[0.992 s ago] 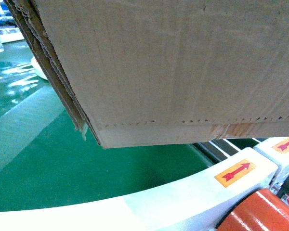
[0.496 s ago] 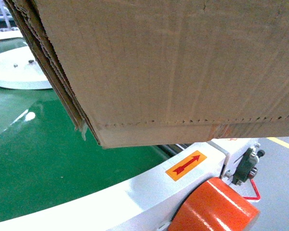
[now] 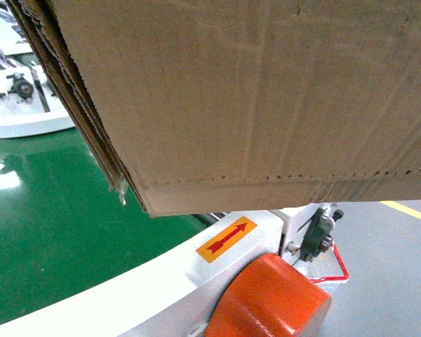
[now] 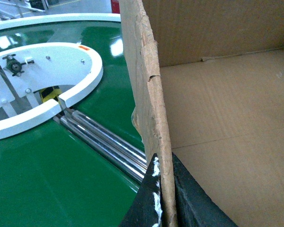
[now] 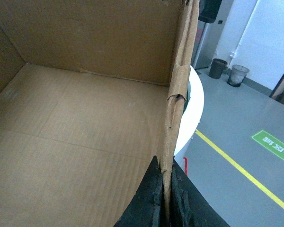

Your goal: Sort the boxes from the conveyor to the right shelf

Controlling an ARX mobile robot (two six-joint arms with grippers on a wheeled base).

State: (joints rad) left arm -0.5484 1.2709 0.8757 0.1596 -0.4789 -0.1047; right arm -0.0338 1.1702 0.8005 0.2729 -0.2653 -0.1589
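Since a second ago the head view has been swinging rightward: the green conveyor [image 3: 63,239] is sliding off to the left, while the orange roller [image 3: 270,298] and the grey floor [image 3: 393,267] are coming into sight at the right. The cardboard carton [image 3: 252,91] is filling the same upper part of the head view as before, hanging above the conveyor's pale rim [image 3: 119,298].

At the left, the left gripper [image 4: 164,198] is pinching the carton's ragged left wall, its dark jaws closed down to the thickness of the cardboard, one inside and one outside. Beyond it, steel rollers [image 4: 109,144] are crossing the belt.

At the right, the right gripper [image 5: 164,198] is clamping the carton's right wall likewise, jaws nearly together on the board. A yellow line [image 5: 236,168] is running across the floor beside it.
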